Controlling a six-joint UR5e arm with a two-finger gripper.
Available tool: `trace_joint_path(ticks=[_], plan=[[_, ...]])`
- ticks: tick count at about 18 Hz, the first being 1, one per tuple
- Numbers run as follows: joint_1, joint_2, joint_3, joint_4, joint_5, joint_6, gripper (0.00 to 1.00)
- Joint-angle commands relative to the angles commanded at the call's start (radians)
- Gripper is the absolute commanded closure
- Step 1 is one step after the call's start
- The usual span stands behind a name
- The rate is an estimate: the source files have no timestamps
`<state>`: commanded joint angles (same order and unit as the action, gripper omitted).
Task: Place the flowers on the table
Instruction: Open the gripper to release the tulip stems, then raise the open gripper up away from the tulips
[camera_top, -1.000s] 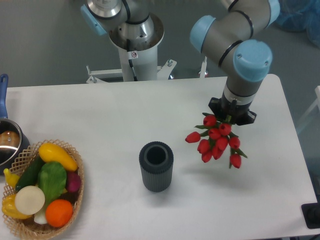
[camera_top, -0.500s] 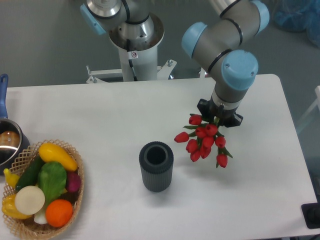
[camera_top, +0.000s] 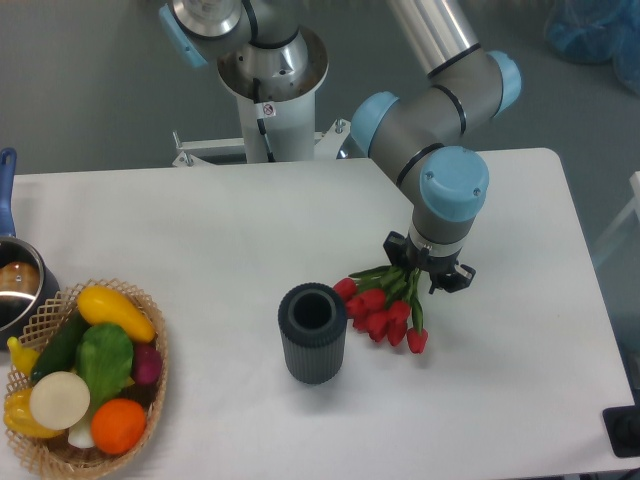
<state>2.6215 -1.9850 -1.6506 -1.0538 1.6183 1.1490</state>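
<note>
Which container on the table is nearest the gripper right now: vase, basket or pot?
The dark ribbed vase, just left of the flowers under the gripper. The basket and pot sit at the far left edge.

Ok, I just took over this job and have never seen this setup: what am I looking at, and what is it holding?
One fixed camera looks down at a white table. The grey arm with blue caps is the robot; its pincer points downward, letting go of a bunch of red flowers. The blooms lie on the table beside a dark ribbed vase, not in it. At the left edge sit a basket of vegetables and fruit and part of a pot.
</note>
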Motion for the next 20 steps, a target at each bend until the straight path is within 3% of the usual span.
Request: trace_joint_path(ticks=[4,5,6,7,15,17,20], plan=[[0.031,0.043,0.0,-0.009,-0.005,0.003,0.4],[0.035,0.051,0.0,-0.008,-0.003,0.005,0.31],[0.044,0.052,0.003,-0.003,-0.003,0.003,0.05],[0.041,0.054,0.005,-0.002,0.002,0.002,0.0],[0.12,0.098,0.025,0.043,-0.049,0.003,0.0],[0.158,0.109,0.037,0.04,-0.106,0.047,0.0],[0.169,0.12,0.038,0.035,-0.1,0.13,0.0]])
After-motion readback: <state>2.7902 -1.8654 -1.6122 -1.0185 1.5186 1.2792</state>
